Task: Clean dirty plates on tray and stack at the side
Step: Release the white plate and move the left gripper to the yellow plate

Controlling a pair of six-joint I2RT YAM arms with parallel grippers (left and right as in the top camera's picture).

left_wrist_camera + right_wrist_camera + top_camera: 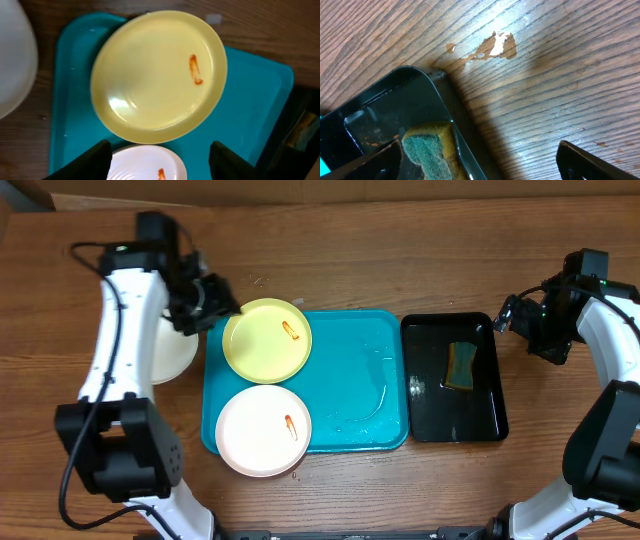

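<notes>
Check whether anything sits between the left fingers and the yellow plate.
Nothing visible does. The left gripper hangs open over the yellow plate, which lies on the tray with only a red smear on it. The white plate lies beside it, not on top of it.

Plates, three: yellow-green plate [266, 340], one; white, two: tray plate [262, 430], and side plate [175, 355] beside left claw [213, 305]. Trays, two: turquoise tray [360, 350], black tray [470, 418]. Sponge [461, 366], one. Claws, two, counting right claw [508, 315].
</notes>
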